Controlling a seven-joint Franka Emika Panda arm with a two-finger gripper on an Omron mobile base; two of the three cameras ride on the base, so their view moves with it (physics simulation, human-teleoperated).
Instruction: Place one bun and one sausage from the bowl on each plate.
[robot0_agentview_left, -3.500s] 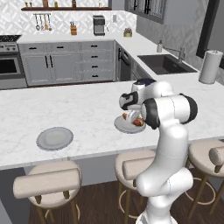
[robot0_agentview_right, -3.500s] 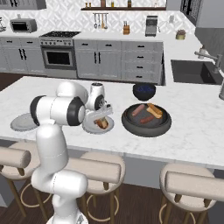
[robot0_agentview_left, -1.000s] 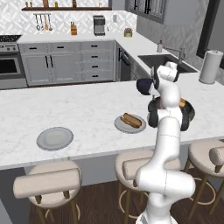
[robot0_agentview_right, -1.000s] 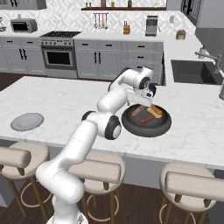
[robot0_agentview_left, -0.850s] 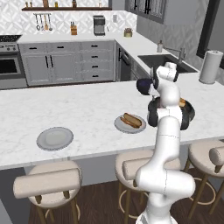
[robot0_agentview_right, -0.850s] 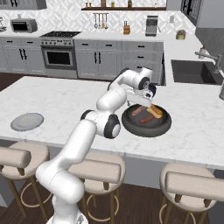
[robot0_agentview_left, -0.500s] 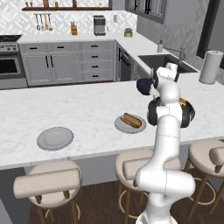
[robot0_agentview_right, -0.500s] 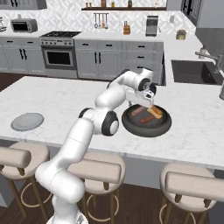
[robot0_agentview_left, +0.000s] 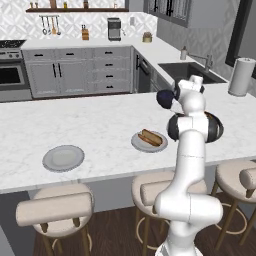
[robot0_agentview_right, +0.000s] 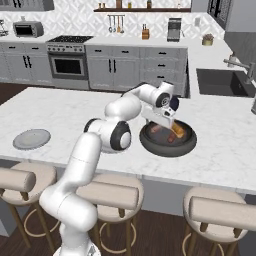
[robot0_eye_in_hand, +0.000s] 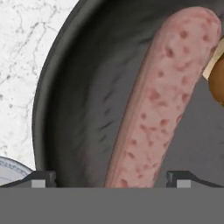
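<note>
I have the tool (robot0_eye_in_hand: 107, 177) spread wide inside the bowl (robot0_agentview_right: 168, 144), its two tips on either side of the near end of a sausage (robot0_eye_in_hand: 162, 109) lying on the bowl's floor, pinching nothing. Just beside that sausage, a bun (robot0_agentview_right: 178, 131) also lies in the bowl. The bowl sits on the bench (robot0_agentview_left: 65, 125). To the left of the bowl, one plate (robot0_agentview_left: 149, 143) carries a bun (robot0_agentview_left: 152, 136). Farther from the bowl along the bench, well apart, the other plate (robot0_agentview_left: 63, 158) lies bare
</note>
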